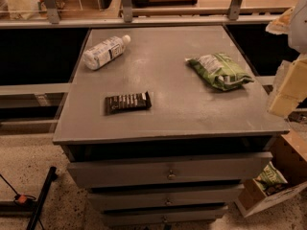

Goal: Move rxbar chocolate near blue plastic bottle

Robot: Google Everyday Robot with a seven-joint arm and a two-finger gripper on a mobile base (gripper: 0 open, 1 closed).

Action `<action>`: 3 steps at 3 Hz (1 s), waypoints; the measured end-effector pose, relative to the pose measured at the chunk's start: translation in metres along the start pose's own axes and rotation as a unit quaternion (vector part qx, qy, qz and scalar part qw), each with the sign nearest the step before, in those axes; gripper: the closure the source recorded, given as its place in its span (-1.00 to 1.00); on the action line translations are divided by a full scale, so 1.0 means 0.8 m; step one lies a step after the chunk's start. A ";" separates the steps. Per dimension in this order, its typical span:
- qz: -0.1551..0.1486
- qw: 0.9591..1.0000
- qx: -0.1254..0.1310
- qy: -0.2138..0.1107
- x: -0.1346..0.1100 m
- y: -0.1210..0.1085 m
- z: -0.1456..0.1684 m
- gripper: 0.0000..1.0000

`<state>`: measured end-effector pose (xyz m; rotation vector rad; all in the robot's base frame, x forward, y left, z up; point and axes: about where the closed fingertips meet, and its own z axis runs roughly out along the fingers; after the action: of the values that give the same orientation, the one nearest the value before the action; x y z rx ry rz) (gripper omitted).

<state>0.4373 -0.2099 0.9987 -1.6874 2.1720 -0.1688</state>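
The rxbar chocolate (127, 102) is a flat dark wrapped bar with white lettering. It lies flat near the front left of the grey cabinet top (168, 123). The blue plastic bottle (105, 52) lies on its side at the back left, with its white cap pointing right and back. The bar is well in front of the bottle and apart from it. My gripper (284, 96) is a pale, blurred shape at the right edge of the view, beyond the cabinet's right side. It is far from the bar and touches nothing on top.
A green crinkly snack bag (219, 71) lies at the right back of the top. Drawers (168, 172) sit below the front edge. A cardboard box (273, 186) with a green bag stands on the floor at right. A metal railing (144, 18) runs behind the cabinet.
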 end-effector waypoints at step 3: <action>-0.041 0.996 -0.035 -0.072 -0.073 -0.021 0.018 -1.00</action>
<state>0.4701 -0.1567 1.0039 -1.7703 2.0275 0.0088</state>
